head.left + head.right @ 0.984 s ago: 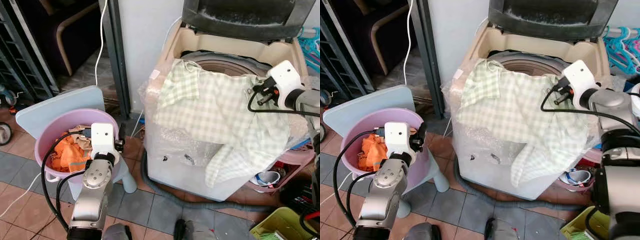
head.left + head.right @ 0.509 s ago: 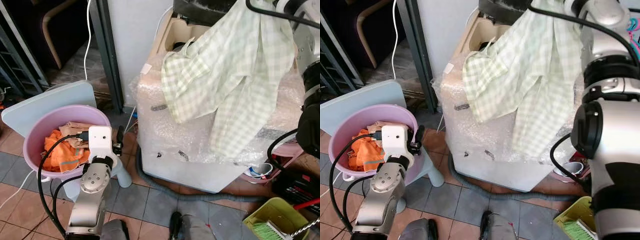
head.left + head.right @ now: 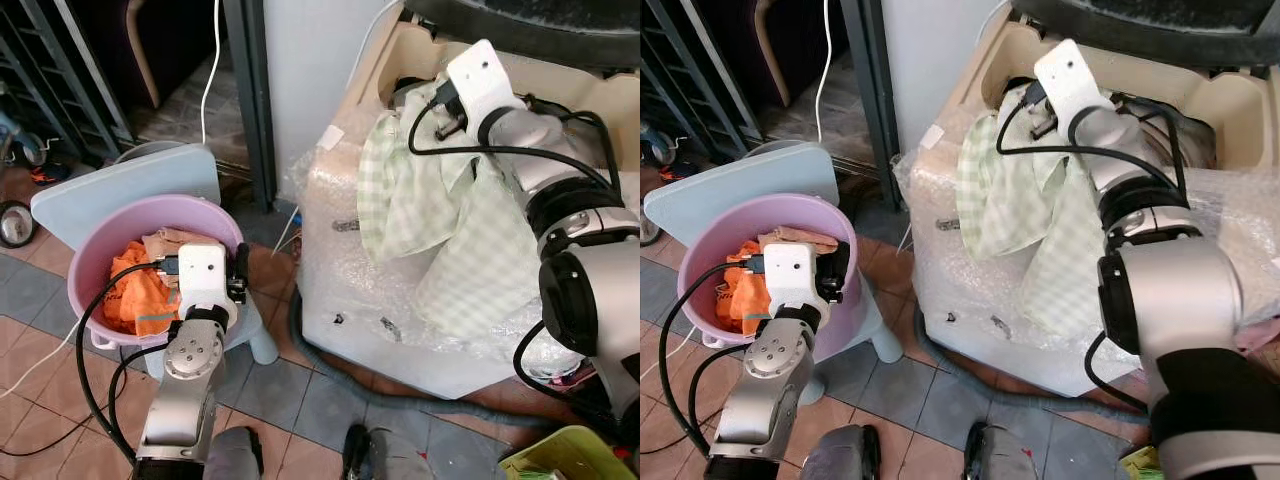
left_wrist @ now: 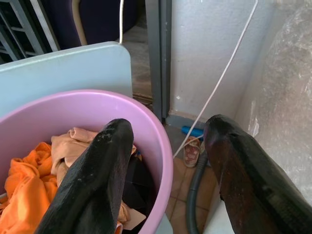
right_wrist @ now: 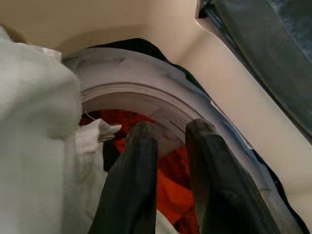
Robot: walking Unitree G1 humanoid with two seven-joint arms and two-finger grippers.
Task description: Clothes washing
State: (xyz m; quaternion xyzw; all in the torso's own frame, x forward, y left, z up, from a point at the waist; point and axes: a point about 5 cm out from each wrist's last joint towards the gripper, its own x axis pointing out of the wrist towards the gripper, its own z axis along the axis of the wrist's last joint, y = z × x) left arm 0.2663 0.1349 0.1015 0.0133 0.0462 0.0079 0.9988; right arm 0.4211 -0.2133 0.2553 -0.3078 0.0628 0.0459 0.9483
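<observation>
A green checked shirt [image 3: 400, 200] hangs bunched over the front left rim of the cream top-loading washing machine [image 3: 400, 290], which is wrapped in bubble film. My right gripper [image 5: 170, 124] is over the drum opening, its fingers slightly apart, holding nothing. Red cloth [image 5: 170, 195] lies inside the drum. A pink basin [image 3: 100, 240] on the left holds orange clothes [image 3: 135, 295] and a beige piece. My left gripper [image 4: 168, 129] stands open beside the basin's near rim, holding nothing.
The basin rests on a pale blue stool [image 3: 120, 185]. A grey hose [image 3: 330, 360] runs along the tiled floor at the machine's foot. A dark metal post [image 3: 255, 100] and a white cable [image 3: 205, 60] stand between basin and machine. A green bin [image 3: 570, 455] sits at lower right.
The right gripper, which held the shirt high half a second ago, has come down over the drum opening, and the shirt is now bunched over the rim. The left arm stays put.
</observation>
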